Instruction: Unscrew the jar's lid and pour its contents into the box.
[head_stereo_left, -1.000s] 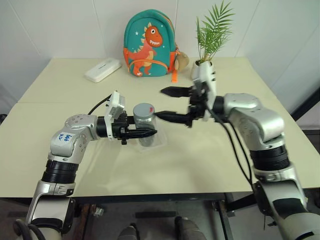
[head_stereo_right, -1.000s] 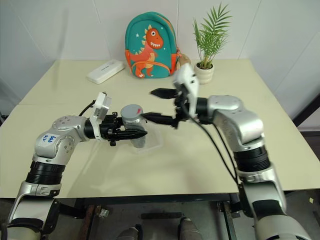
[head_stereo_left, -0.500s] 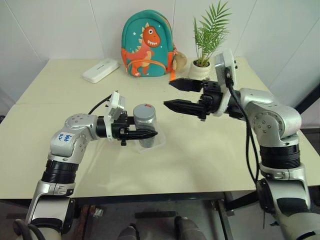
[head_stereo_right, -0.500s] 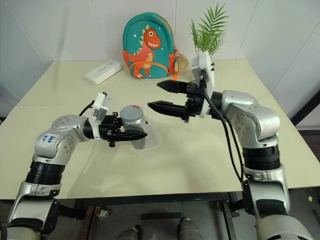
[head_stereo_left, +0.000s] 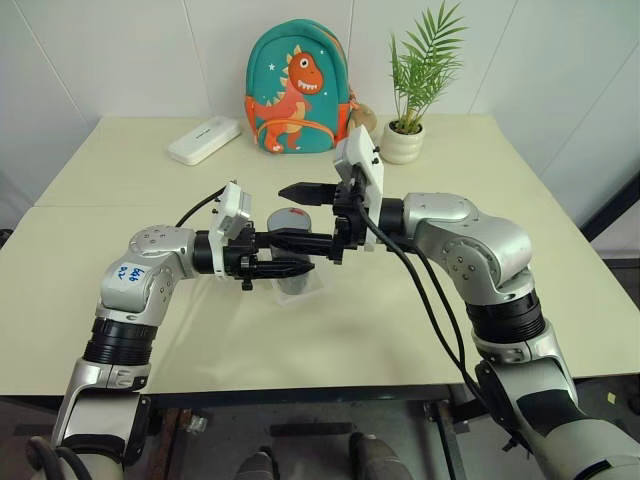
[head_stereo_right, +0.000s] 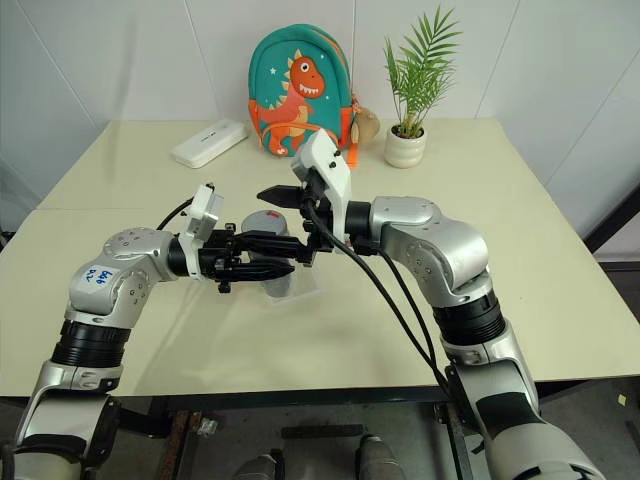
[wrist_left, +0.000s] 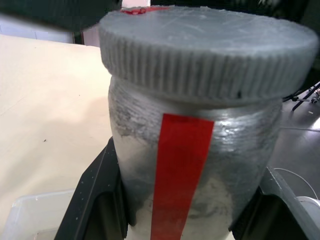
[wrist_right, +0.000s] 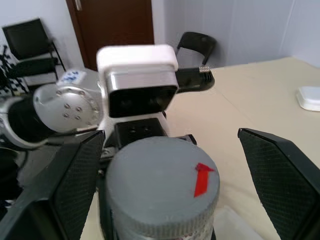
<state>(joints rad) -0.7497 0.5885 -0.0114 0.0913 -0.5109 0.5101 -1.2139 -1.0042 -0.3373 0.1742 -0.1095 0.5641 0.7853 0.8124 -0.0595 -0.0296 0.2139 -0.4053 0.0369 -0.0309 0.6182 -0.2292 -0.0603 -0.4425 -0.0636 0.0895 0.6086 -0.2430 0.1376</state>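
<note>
My left gripper (head_stereo_left: 296, 262) is shut on the body of the jar (wrist_left: 200, 150), a clear jar with a red strip, and holds it upright well above the table. The grey lid (wrist_right: 160, 185) with a red mark is on the jar. My right gripper (head_stereo_left: 280, 214) is open and level, with one finger (head_stereo_left: 305, 190) behind the lid and the other (head_stereo_left: 300, 239) in front of it, neither touching it. The clear box (wrist_left: 30, 220) lies on the table under the jar. The jar's cloudy wall hides the contents.
At the back of the beige table (head_stereo_left: 400, 300) stand a teal dinosaur backpack (head_stereo_left: 298, 90), a white plant pot (head_stereo_left: 403, 142) with a green plant, and a white oblong case (head_stereo_left: 205, 139). Bare tabletop lies in front and to the right.
My right gripper has swung left from beside the plant to straddle the jar's lid, still open. The left gripper and jar have stayed put.
</note>
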